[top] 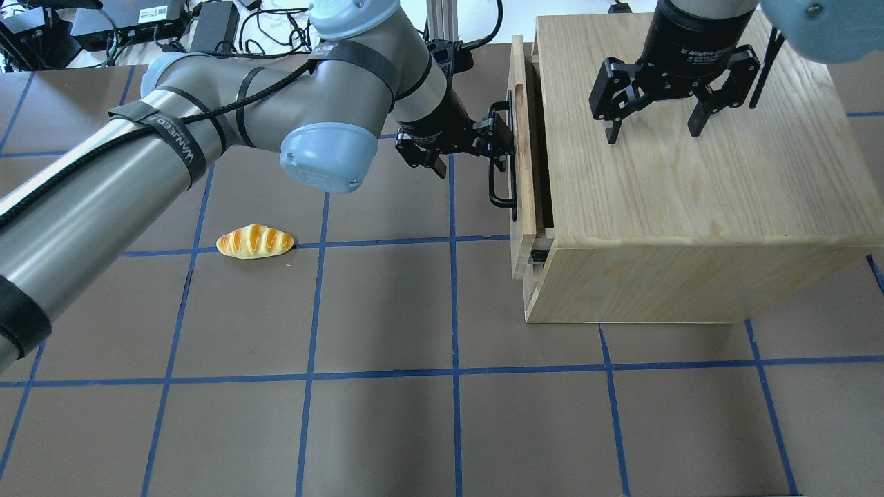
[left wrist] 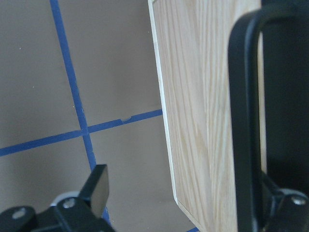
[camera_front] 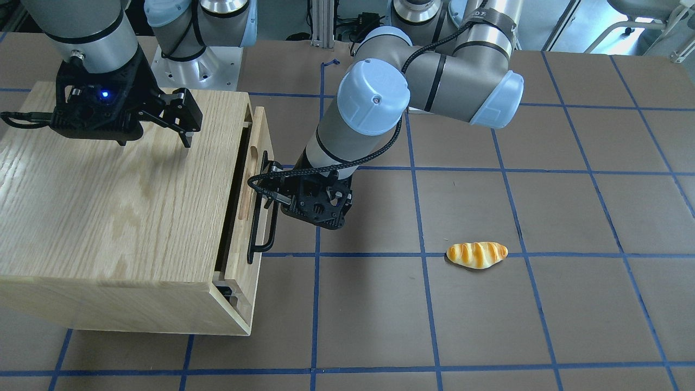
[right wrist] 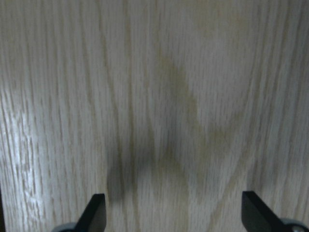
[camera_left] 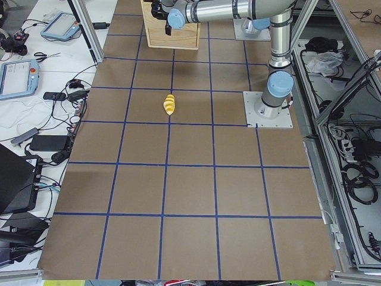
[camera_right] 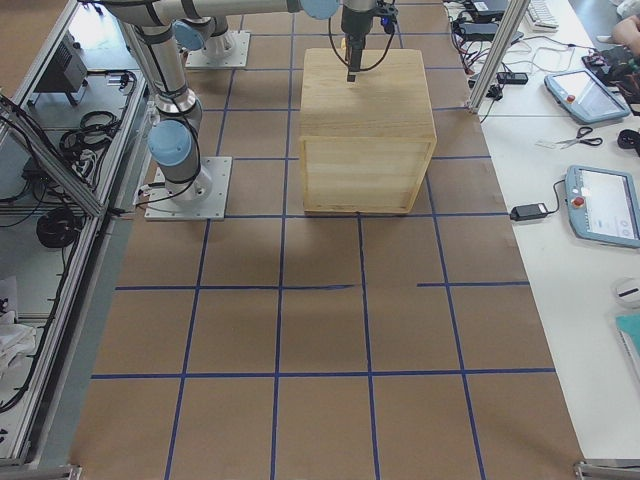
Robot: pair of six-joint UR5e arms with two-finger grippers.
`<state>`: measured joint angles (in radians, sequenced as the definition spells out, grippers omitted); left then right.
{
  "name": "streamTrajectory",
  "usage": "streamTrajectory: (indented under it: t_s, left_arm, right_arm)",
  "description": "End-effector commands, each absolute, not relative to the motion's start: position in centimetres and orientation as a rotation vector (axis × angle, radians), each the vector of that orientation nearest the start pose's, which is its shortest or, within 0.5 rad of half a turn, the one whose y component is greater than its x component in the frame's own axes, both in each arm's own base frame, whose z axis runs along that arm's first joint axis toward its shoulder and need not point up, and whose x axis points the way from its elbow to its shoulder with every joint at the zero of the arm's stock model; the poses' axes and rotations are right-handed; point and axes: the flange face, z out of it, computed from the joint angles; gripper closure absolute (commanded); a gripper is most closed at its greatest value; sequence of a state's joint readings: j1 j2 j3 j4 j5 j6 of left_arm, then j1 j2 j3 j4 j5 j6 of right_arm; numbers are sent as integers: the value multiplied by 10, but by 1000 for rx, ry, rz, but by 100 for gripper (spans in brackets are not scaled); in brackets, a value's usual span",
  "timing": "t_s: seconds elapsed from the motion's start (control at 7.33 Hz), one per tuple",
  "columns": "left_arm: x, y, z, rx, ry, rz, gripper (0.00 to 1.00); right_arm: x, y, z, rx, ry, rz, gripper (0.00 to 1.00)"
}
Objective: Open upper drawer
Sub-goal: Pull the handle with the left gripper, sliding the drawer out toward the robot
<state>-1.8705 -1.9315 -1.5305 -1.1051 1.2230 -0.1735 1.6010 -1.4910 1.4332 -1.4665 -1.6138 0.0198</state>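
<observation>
**Brown tabletop (top: pixel 387 414) with a blue tape grid, carrying a cabinet, a bread roll and two arm bases**

The oak-grain cabinet (top: pixel 690 207) stands flat on the tabletop. Its front is just beside the left hand (top: pixel 501 141) and its top lies under the right hand (top: pixel 653 131). A glazed bread roll (top: pixel 255 241) lies alone on a blue line, well apart from the left hand, on the side facing away from the cabinet. Two square metal base plates (camera_left: pixel 268 110) (camera_right: pixel 185 190) sit on the tabletop, each well apart from its hand.
</observation>
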Motion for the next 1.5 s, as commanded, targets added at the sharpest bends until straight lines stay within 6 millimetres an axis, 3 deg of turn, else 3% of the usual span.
streamTrajectory:
  t_s: [0.0,0.27,1.09,1.36]
  left_arm:
    - [-323,-568,360,231,3500,-110,2]
    - [-299,-579,358,165,3503,-116,2]
    - [-276,-582,362,136,3476,-136,1]
    - [-251,-589,364,98,3474,-121,1]
  right_arm:
    - [145,-516,505,-19,3185,72,0]
    - [145,-516,505,-19,3185,72,0]
    - [145,-516,505,-19,3185,72,0]
    - [145,-516,505,-21,3185,72,0]
